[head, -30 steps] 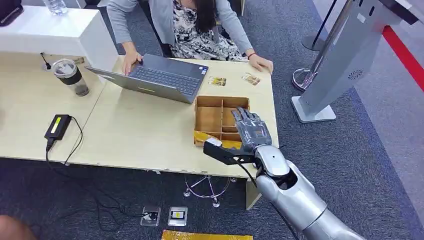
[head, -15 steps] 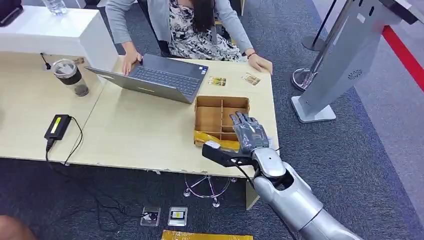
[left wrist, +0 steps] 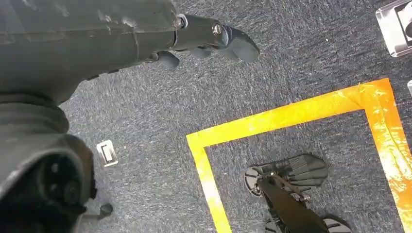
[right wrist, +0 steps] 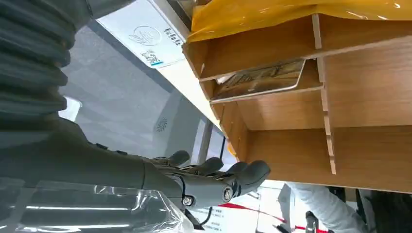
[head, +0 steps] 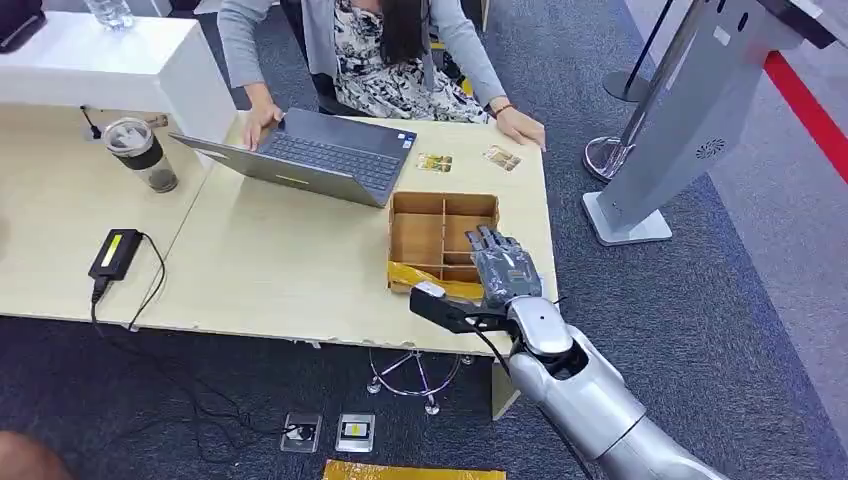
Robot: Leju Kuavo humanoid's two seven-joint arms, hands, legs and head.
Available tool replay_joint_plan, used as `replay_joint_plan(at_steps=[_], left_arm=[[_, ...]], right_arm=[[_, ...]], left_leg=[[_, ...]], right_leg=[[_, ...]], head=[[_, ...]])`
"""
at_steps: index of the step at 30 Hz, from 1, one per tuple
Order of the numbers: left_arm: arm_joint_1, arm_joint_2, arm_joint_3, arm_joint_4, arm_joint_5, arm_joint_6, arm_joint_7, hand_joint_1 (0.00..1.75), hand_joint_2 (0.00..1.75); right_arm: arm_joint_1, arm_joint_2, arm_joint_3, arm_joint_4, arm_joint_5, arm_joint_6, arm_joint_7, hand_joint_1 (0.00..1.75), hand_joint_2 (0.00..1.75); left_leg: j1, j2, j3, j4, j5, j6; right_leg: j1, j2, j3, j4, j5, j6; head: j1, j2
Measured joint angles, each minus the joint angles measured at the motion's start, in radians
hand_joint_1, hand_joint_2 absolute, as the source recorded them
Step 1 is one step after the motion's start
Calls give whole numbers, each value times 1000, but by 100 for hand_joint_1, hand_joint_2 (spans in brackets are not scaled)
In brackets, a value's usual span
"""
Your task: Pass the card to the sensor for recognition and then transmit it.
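Card [right wrist: 260,79] flat in tray [right wrist: 291,145] slot, printed face

The right arm [head: 590,400] is clad in smooth silver shells with a rounded wrist joint, and a thin black cable is run along it. The right hand [head: 500,275] is made of dark grey segmented fingers [right wrist: 243,177] with small screws at the knuckles, behind a grey ribbed cover. The left hand [left wrist: 204,41] is built alike in dark grey.
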Motion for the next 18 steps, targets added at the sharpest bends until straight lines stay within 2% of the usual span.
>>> replay_joint_plan(at_steps=[9, 18], left_arm=[[0, 0, 0, 0, -2, 0, 0, 0, 0], [0, 0, 0, 0, -4, -4, 0, 0, 0]], right_arm=[[-12, 13, 3, 32, 14, -25, -17, 0, 175], [-52, 36, 18, 127, 37, -59, -40, 0, 175]], left_leg=[[0, 0, 0, 0, 0, 0], [0, 0, 0, 0, 0, 0]], right_leg=[[0, 0, 0, 0, 0, 0], [0, 0, 0, 0, 0, 0]], head=[[0, 0], [0, 0]])
